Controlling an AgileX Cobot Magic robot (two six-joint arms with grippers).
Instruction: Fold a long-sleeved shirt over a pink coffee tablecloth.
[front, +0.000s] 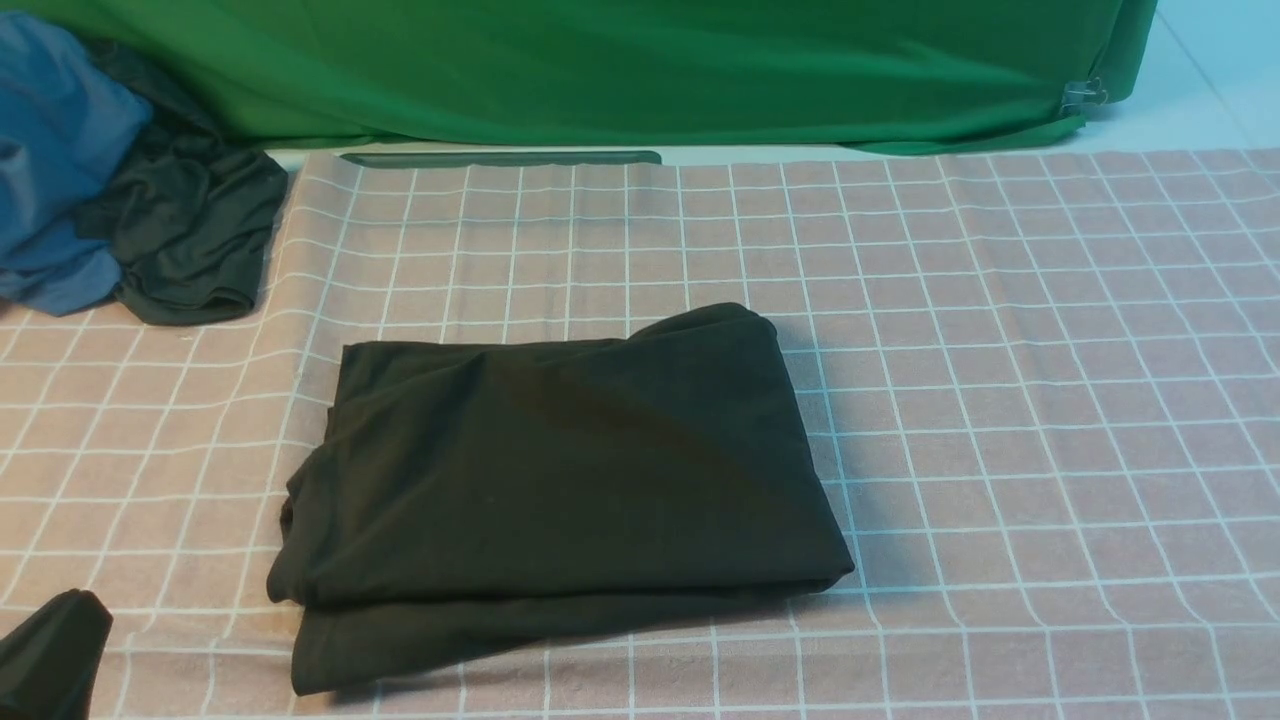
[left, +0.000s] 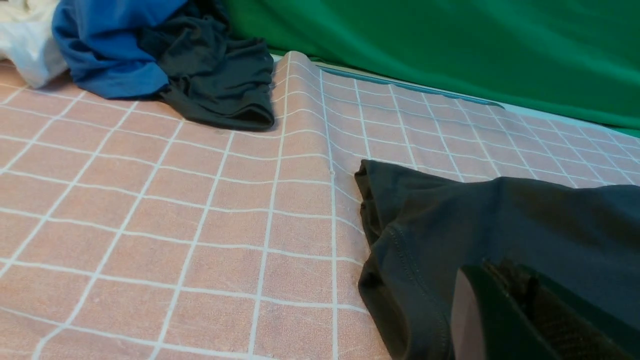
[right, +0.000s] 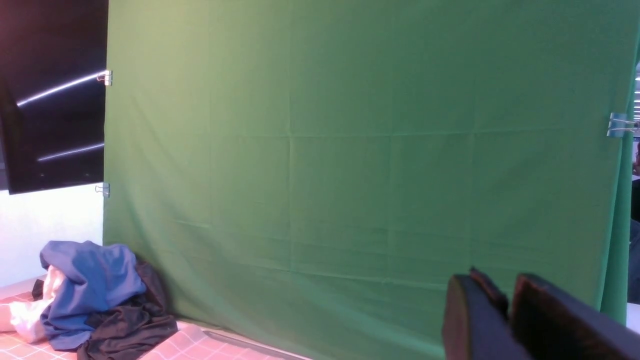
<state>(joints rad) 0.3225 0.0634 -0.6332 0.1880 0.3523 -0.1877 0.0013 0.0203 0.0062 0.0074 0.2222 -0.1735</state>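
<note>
Shirt: the long-sleeved shirt (front: 560, 480) lies folded into a rough rectangle on the pink coffee tablecloth (front: 1000, 400), toward the near middle, its layered edges showing along the near side.
Tablecloth: spread flat over the table, white grid lines faintly rippled near the far left.
Left gripper: the left gripper (left: 520, 310) hovers above the table at the near left, clear of the shirt's corner (only a dark tip (front: 50, 650) shows from the front); its fingers are pressed together with nothing between them.
Right gripper: the right gripper (right: 505, 315) is raised and faces the backdrop; a narrow gap shows between its fingers (right: 470, 320) and they hold nothing.
Other clothes: a blue garment (front: 50, 160) and a dark grey-green garment (front: 190, 230) heaped at the far left corner.
Backdrop: a green cloth (front: 640, 70) hangs behind the table, held by clips.
</note>
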